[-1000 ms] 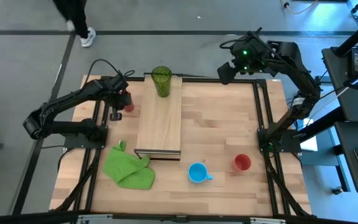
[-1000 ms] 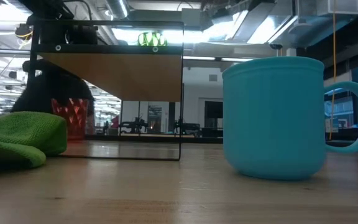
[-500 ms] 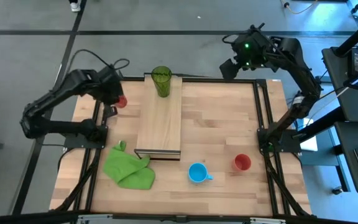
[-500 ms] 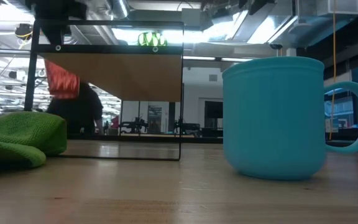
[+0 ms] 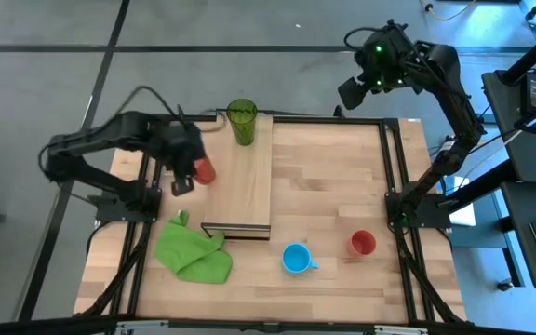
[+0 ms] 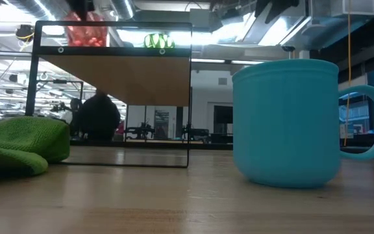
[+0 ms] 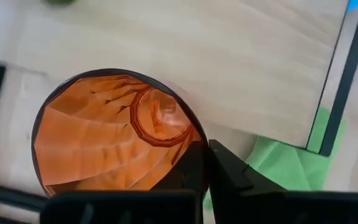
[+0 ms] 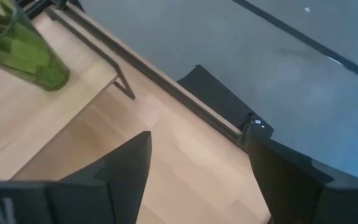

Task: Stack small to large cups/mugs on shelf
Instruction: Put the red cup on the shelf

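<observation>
High view: the left end effector [image 5: 192, 172] is closed on the red-orange tumbler [image 5: 204, 171], carrying it clear of the desk [image 5: 333, 195] at the left long edge of the shelf [image 5: 240, 181]. The green tumbler [image 5: 242, 121] stands upright on the far end of the shelf. On the desk, near the front edge, the light-blue mug [image 5: 295, 259] stands just right of the shelf's near end, and the small red cup [image 5: 362, 244] stands farther right, apart from the mug. A crumpled green cloth [image 5: 192, 249] lies by the shelf's near left corner. The right end effector [image 5: 355, 91] hangs beyond the desk's far right corner, its two fingers spread apart and holding nothing.

Low view: the light-blue mug [image 6: 286, 122] fills the foreground, handle to the picture's right. The red-orange tumbler [image 6: 86, 32] shows above the top of the shelf [image 6: 117, 75], near its left corner; the green tumbler [image 6: 158, 41] shows farther along the top. The green cloth [image 6: 19, 143] lies at left.

Left wrist view: the open mouth of the red-orange tumbler [image 7: 118, 143] faces the camera, a dark finger [image 7: 225, 171] pressed against its rim, with the shelf [image 7: 229, 68] surface behind it.

Right wrist view: the spread fingers [image 8: 120, 171] frame bare desk; the green tumbler [image 8: 20, 46] stands on the shelf corner.
</observation>
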Robot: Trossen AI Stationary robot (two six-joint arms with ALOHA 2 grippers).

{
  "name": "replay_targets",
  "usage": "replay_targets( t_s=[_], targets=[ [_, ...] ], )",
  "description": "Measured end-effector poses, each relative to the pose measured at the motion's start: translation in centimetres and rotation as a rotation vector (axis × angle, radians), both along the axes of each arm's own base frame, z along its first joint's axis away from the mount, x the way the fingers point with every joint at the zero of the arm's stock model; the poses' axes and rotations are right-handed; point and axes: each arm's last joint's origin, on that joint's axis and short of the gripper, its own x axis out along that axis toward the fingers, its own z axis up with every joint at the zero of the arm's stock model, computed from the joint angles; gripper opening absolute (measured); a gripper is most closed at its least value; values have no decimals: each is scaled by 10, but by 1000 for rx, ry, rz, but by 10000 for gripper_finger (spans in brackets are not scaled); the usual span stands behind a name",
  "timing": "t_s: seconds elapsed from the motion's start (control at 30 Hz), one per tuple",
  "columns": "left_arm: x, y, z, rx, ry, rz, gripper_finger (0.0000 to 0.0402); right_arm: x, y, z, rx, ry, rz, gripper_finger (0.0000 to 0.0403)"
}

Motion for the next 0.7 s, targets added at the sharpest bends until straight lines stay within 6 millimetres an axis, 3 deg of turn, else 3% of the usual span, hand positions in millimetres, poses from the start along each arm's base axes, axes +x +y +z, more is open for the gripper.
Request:
replay_targets(
  t_s=[0.13,0.33,0.7],
  targets=[
    [30,-11,7,81,15,-73,2,2,1,-2,52,-23,68,265],
    [57,-17,23,173,-14,-206,2,13,1,-21,183,-10,176,265],
    [83,-16,9,225,61,-476,2,28,4,-71,299,110,204,265]
  ],
)
